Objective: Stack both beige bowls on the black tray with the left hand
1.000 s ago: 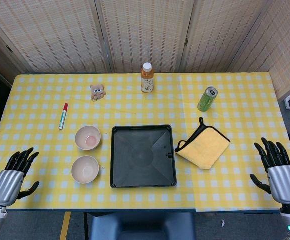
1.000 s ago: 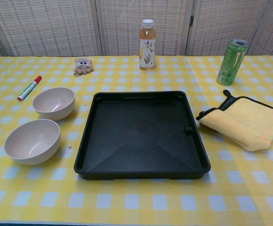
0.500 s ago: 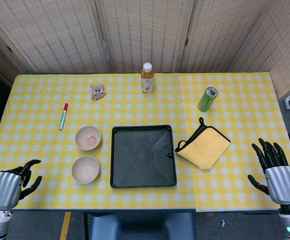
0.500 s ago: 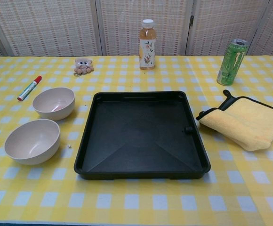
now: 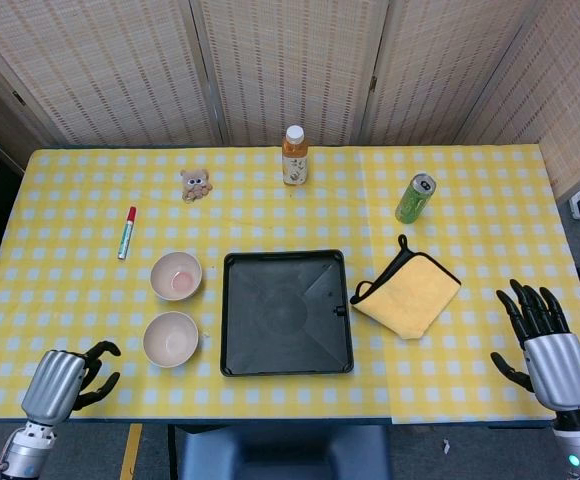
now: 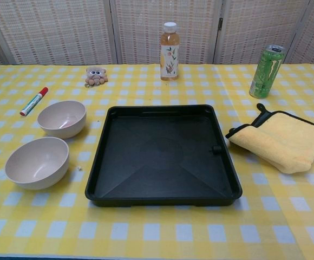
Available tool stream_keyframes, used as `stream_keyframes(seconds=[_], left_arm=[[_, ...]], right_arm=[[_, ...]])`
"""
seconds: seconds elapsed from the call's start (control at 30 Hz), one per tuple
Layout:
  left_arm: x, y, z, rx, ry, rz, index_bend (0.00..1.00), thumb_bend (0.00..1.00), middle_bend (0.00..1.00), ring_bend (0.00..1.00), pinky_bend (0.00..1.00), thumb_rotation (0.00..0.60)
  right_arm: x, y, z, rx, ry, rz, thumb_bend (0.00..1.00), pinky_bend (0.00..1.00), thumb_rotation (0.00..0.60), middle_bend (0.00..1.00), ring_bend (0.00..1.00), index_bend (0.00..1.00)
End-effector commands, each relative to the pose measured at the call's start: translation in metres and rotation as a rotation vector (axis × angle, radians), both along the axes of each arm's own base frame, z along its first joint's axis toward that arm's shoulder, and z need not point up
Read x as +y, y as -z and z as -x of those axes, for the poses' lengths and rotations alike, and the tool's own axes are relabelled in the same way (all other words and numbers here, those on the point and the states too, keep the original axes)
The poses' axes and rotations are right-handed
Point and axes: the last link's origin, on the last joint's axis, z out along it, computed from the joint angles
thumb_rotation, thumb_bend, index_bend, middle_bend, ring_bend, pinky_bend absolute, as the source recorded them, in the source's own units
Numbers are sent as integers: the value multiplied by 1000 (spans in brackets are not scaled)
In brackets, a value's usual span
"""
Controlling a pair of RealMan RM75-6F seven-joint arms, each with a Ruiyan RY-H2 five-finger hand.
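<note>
Movement on the left side, that's the news: the left hand has slid in along the near edge of the table over the last second, from out by the left border to a spot just short of the near bowl. Its fingers were fanned out a second ago; now they're curled inward, and they hold nothing. Looks like it's lining up for a first pick, though no bowl has been touched yet.

Nothing's on the black tray; it sits bare in the middle. Both beige bowls remain on the cloth just to its left, the near one and the far bowl side by side, upright, not stacked. So the task is at its very start.

Over on the right, the right hand has barely drifted, fingers spread and holding nothing, well away from everything.

Smaller items haven't budged: yellow cloth beside the tray, green can, bottle, marker, small toy. As for writing, the can shows a clawed "M" mark; the bottle label is too small to read.
</note>
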Motion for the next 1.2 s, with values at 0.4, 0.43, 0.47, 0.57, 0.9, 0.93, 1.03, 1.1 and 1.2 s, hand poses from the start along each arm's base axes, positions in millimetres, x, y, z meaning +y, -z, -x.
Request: stream_keyframes(seconds=[0.4,0.43,0.47,0.57,0.9,0.93,1.03,1.1,1.2], left_arm=[[14,38,-11,32,-26,111,480,297,1000,971,1000,600],[14,41,-12,31,-26,121,478,297,1000,971,1000,600],[14,44,-13,29,-24,126,479,297,1000,971,1000,600],[15,52,-16,30,-21,141,490,297,1000,971,1000,600],[25,72,-19,30,-27,169,518,341,1000,971,1000,600],[26,73,-20,26,-25,163,518,342,1000,971,1000,600],[29,77,-18,24,-25,158,521,342,1000,970,1000,600],[31,79,-17,27,-30,162,524,342,1000,970,1000,600],[32,82,-17,35,-31,175,530,342,1000,971,1000,600]], right_arm=[[-4,2,1,9,13,-5,245,0,600,0,0,0],[-4,2,1,9,13,-4,245,0,600,0,0,0],[-4,1,1,8,13,-4,245,0,600,0,0,0],[-4,1,1,6,12,-2,245,0,600,0,0,0],[-5,0,3,7,20,-1,244,0,600,0,0,0],[-5,0,3,7,22,0,244,0,600,0,0,0],[-5,0,3,7,23,0,245,0,600,0,0,0],[-5,0,3,5,24,-2,244,0,600,0,0,0],[-5,-1,3,4,25,4,244,0,600,0,0,0]])
